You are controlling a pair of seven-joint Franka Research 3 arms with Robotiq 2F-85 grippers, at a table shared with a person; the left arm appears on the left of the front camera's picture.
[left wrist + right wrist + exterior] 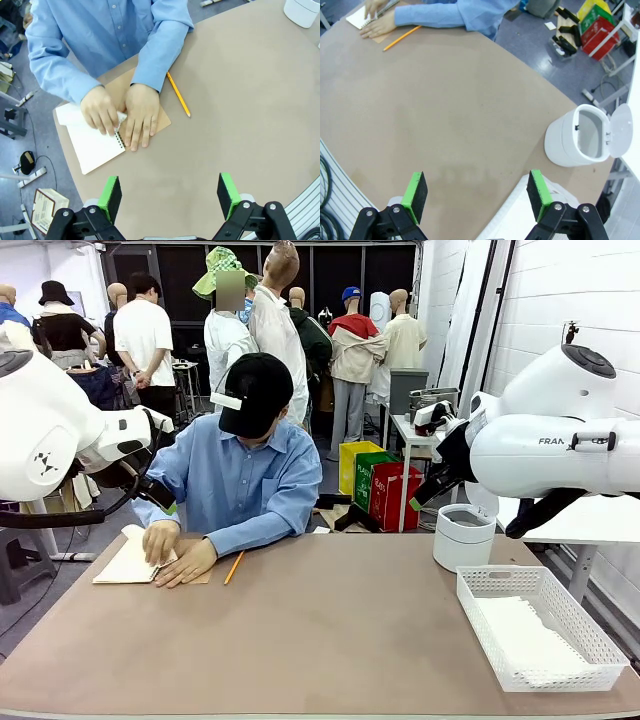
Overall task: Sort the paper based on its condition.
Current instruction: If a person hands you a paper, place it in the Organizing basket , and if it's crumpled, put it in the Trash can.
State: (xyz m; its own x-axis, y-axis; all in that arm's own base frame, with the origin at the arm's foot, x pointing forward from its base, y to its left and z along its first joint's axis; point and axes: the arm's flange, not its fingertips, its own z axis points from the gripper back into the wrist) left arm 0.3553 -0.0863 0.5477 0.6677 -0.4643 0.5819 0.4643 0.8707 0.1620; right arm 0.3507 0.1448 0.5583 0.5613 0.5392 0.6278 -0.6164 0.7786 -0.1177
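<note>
White paper [522,638] lies flat in the white lattice basket [478,608] at the table's right. At the far left a person presses both hands on an open spiral notebook [92,145]; its white top page is bunched under the fingers of one hand [100,111]. My left gripper [168,197] hangs open high above the table, near that notebook, with nothing between its green pads. High over the table's right half my right gripper [476,195] is open and empty too.
A yellow pencil [178,94] lies right of the notebook's brown cover [159,117]. A white bin [580,137] with its lid up stands at the far right, behind the basket. Bare brown tabletop [320,630] spreads across the middle.
</note>
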